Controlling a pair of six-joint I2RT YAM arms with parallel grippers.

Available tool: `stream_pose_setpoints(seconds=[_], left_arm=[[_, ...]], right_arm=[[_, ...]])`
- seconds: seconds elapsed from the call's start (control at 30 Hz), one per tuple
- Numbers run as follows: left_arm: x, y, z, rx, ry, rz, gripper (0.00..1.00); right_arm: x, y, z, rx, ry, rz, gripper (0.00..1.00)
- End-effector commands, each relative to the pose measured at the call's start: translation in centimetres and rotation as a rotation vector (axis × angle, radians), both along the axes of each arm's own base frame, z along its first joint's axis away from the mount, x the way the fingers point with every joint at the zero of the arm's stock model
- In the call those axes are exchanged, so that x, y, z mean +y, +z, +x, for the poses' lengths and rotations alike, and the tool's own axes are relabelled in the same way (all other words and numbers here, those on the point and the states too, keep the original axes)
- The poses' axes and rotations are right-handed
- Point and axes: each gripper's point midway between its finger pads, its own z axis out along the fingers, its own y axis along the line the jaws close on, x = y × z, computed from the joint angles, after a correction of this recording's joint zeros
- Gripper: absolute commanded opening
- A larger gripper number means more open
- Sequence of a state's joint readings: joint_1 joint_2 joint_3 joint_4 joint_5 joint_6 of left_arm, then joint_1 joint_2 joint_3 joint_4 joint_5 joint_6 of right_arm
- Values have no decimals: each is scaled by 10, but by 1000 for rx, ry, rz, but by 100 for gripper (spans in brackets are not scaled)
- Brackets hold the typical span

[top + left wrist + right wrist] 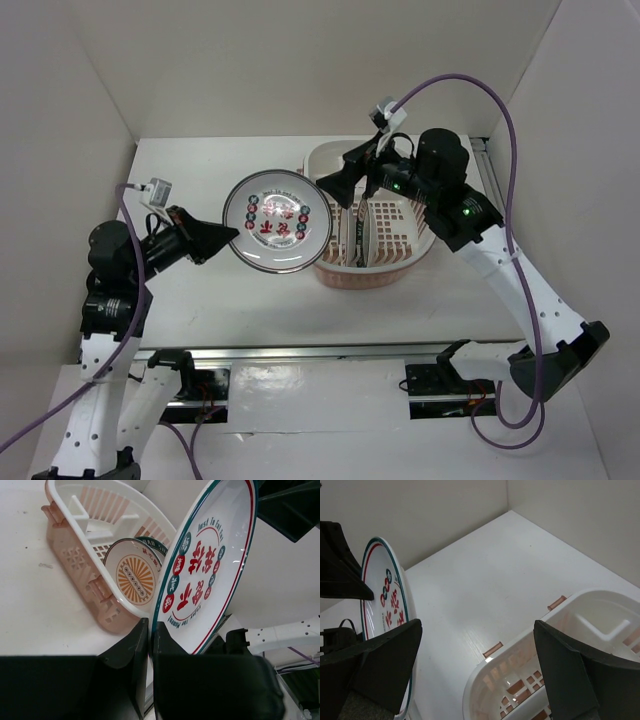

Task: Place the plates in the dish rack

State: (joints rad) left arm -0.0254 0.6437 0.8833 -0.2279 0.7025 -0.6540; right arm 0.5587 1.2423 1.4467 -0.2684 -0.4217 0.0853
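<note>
Left arm and right arm: white shells low, chunky black joints higher. Purple cables off both, green LEDs on the right. Left claw, right claw: matte black wedges.

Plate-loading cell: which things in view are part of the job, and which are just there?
Job:
- red-character plate, gripped by left hand
- sunburst plate and teal-rim plate, in dish rack
- right hand, open

Not job:
- purple cables
- metal rail
</note>
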Motion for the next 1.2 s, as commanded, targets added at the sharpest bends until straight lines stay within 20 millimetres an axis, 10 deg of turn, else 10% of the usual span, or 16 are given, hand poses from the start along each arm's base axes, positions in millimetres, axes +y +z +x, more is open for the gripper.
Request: stream_pose_setpoints(seconds=[0.0,0.2,0.6,0.7,0.9,1.07,1.17], left_arm=[[-3,23,3,-117,-22,-6,0],[-6,21,7,-104,-42,-21,0],[-12,32,5,-136,-90,-70,0],[-12,30,7,-127,-89,-70,0],[-13,30,8,-124,-90,-82,0],[-11,18,11,-84,-75,-84,0],[-7,13,14,-68,-42,-55,49]], right_arm=[[7,21,-19,-50,76,63,100],[3,40,-32,-83,84,104,100],[34,-22,-52,33,191,12,96],[32,-24,-52,35,179,10,77],[29,-19,-49,39,135,32,4],[18,5,-48,45,31,117,0],[-4,30,-41,32,-131,180,0]])
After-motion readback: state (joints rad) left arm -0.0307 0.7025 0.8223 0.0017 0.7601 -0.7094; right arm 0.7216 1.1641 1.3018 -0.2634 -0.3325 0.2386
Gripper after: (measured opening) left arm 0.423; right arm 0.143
